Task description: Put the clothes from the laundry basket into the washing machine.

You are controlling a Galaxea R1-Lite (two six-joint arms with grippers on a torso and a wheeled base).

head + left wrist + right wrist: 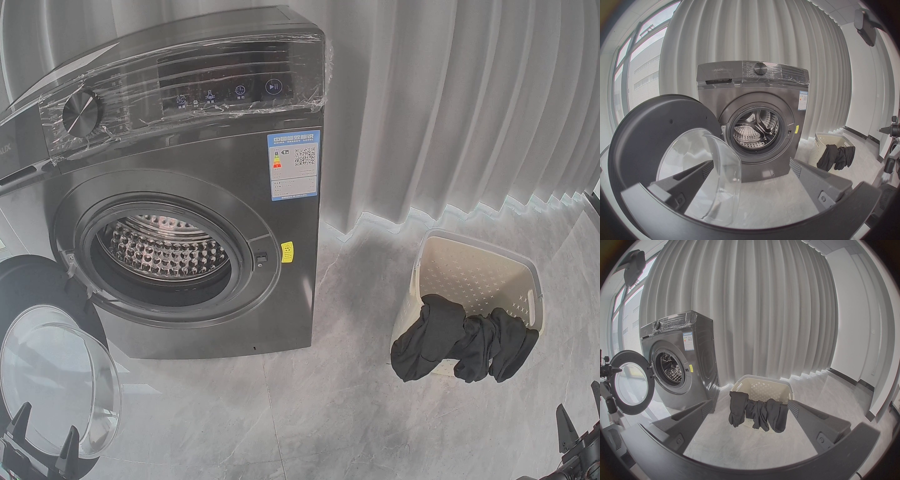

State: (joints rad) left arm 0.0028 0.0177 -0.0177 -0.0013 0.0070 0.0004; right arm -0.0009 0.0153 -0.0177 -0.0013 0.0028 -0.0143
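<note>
A dark grey washing machine stands at the left with its round door swung wide open, and its steel drum looks bare inside. A cream laundry basket sits on the floor to the right. Black clothes hang over its near rim. My left gripper is open, low in front of the open door. My right gripper is open too, low at the right, short of the basket. The right wrist view faces the basket and the draped clothes.
Pale pleated curtains hang behind the machine and the basket. Grey tiled floor lies open between the machine and the basket. The open door juts out over the floor at the left.
</note>
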